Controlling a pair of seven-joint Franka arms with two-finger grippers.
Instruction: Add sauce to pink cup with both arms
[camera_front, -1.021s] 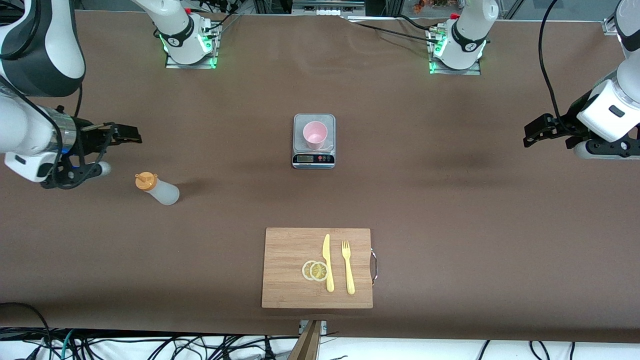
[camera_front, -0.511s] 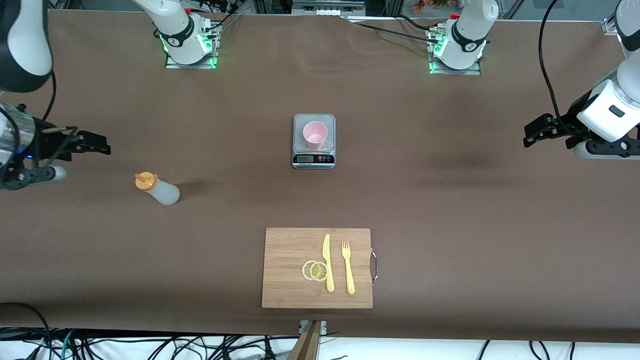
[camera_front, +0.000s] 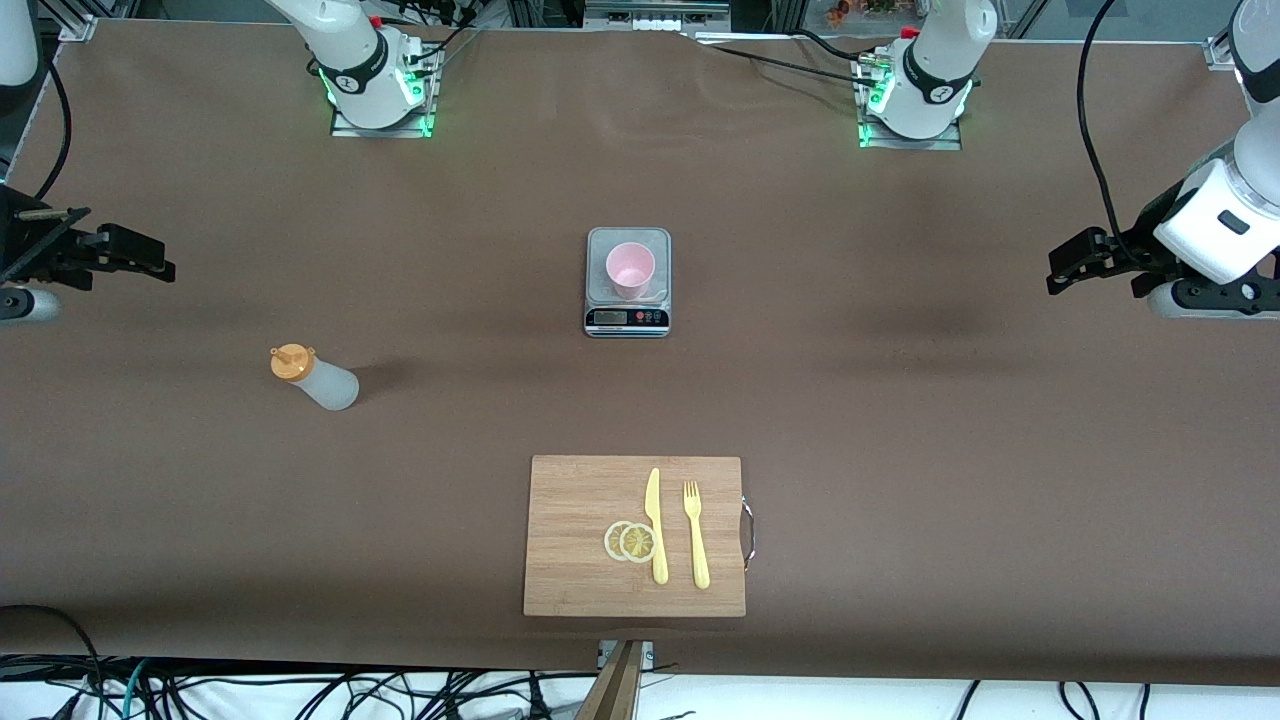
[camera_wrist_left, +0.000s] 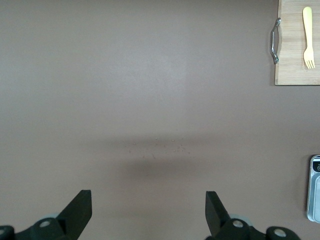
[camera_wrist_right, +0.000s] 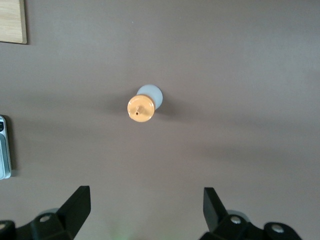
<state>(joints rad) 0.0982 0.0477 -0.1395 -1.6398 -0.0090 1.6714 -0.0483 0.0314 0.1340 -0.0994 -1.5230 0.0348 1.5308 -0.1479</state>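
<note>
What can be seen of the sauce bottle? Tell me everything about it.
The sauce bottle is a small squeeze bottle with a translucent whitish, soft-looking plastic body and an orange cap ending in a short nozzle. It stands upright on the bare brown table, toward the right arm's end, nearer to the front camera than the scale. The cap is on. Nothing touches it but the table. In the right wrist view it shows from above, cap over body.
</note>
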